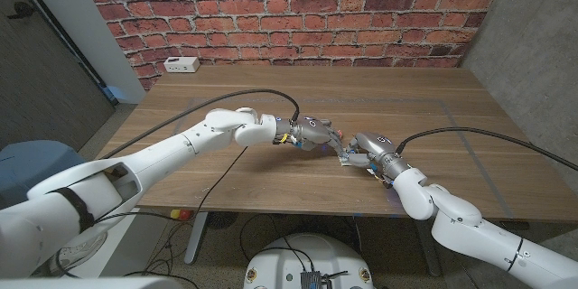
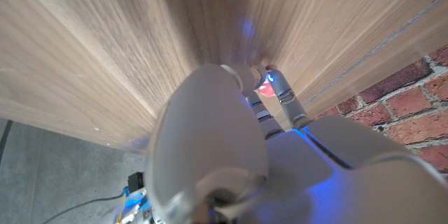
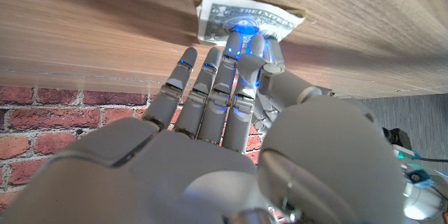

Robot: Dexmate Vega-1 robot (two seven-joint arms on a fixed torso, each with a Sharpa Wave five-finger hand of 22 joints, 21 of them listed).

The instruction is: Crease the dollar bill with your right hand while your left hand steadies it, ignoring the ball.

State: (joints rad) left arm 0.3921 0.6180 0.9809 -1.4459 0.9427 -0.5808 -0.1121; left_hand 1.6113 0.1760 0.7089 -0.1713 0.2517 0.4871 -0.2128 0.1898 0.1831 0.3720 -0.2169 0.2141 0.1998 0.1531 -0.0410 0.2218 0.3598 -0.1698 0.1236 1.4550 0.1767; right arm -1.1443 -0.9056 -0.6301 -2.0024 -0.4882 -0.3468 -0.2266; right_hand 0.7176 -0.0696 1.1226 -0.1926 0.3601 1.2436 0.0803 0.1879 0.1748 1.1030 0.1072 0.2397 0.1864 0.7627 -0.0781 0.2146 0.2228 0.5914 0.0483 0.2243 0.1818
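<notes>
Broad bare wood lies on the table [image 1: 226, 99] left of the hands, toward its left edge and far corners. The left hand [image 1: 312, 133] sits mid-table; its grip cannot be made out. Just beside it, the dollar bill [image 3: 246, 19] lies nearer the front edge than the back, long axis roughly perpendicular to that edge. The right hand [image 3: 231, 77], fingers extended close together, presses fingertips onto the bill.
</notes>
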